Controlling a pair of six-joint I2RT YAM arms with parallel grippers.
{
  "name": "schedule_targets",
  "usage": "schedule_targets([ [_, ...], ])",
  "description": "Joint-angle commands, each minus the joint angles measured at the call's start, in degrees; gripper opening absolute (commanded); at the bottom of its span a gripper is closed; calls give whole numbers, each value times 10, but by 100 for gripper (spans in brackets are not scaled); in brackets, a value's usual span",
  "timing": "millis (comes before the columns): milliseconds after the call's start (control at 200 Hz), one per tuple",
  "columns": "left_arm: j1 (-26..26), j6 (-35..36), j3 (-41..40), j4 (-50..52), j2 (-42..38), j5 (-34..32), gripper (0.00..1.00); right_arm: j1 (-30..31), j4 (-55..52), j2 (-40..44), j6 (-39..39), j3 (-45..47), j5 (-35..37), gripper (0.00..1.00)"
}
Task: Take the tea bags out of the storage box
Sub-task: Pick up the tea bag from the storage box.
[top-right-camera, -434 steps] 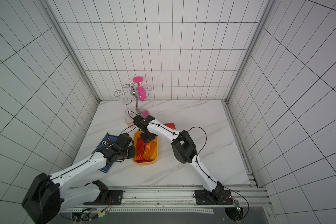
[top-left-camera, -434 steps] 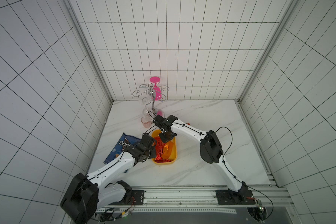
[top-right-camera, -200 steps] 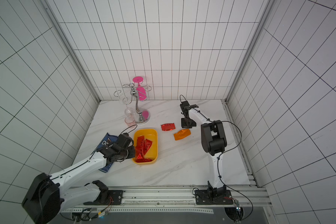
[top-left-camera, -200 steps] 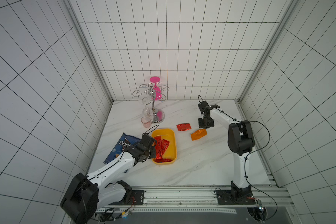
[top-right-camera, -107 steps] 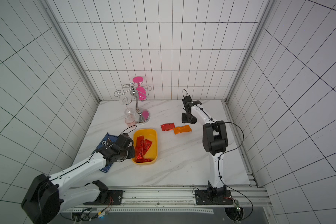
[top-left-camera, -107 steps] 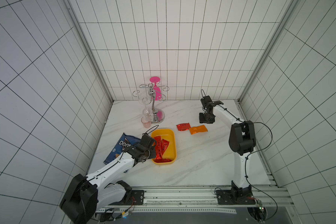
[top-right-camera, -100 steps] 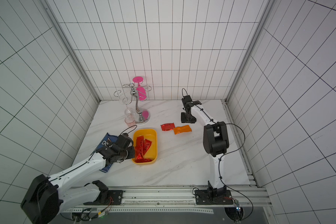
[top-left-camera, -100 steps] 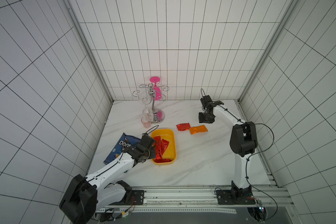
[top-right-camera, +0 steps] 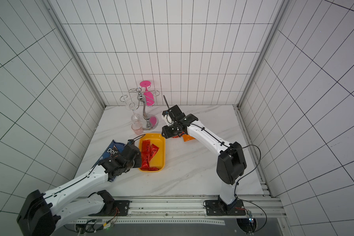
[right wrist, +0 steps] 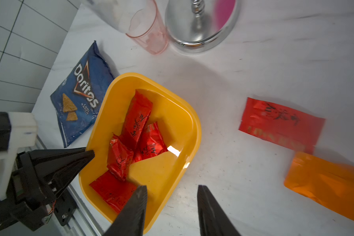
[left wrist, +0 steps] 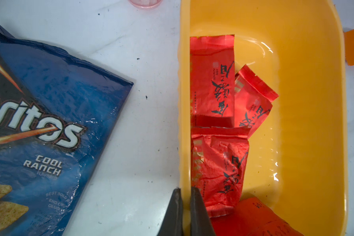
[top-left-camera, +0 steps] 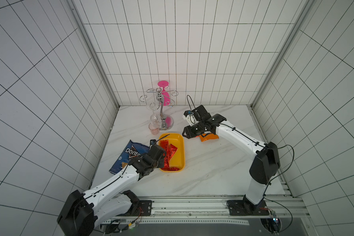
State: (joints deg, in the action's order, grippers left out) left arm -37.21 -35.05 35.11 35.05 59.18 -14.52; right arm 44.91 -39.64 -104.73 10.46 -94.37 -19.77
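A white marble tabletop (top-left-camera: 202,173) fills the lower middle of both top views. Directly on it sit a yellow storage box (top-left-camera: 182,147) at the centre and a blue Doritos bag (top-left-camera: 129,155) just to its left. Above the box are a pink cup (top-left-camera: 154,129) and a chrome stand (top-left-camera: 168,123). To the box's upper right lies an orange tea bag (top-left-camera: 209,137), just beside a red tea bag (right wrist: 280,124).

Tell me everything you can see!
red tea bags: four, red, in storage box
loose tea bag: one, red, on table
orange tea bag: one, orange, beside it
storage box: one, yellow, mid-table
Doritos bag: one, blue, beside box
glass rack: one, silver, table's back
wine glass: one, pink, on rack
clear glass: one, clear, on rack
cup: one, pale pink, by rack
left gripper: one, black, shut on box wall
right gripper: one, black, open
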Motion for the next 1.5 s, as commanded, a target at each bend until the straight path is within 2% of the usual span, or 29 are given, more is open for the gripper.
schedule_targets([
  [0, -4, 4, -2, -9, -18, -22, 0, 28, 30, -41, -36, 6, -67, 45],
  [290, -4, 4, -3, -9, -13, -19, 0, 67, -21, -167, -91, -73, -29, 48],
  [710, -4, 4, -5, -12, -13, -18, 0, 67, -40, -219, -127, -144, 44, 53],
  [980, -4, 3, -5, -12, -13, -19, 0, 64, -58, -248, -149, -157, -5, 51],
  [1164, -4, 3, -4, -13, -12, -19, 0, 64, -60, -259, -156, -159, -23, 41],
  [1494, -4, 4, -4, -13, -11, -19, 0, 56, -68, -243, -151, -168, -32, 2],
])
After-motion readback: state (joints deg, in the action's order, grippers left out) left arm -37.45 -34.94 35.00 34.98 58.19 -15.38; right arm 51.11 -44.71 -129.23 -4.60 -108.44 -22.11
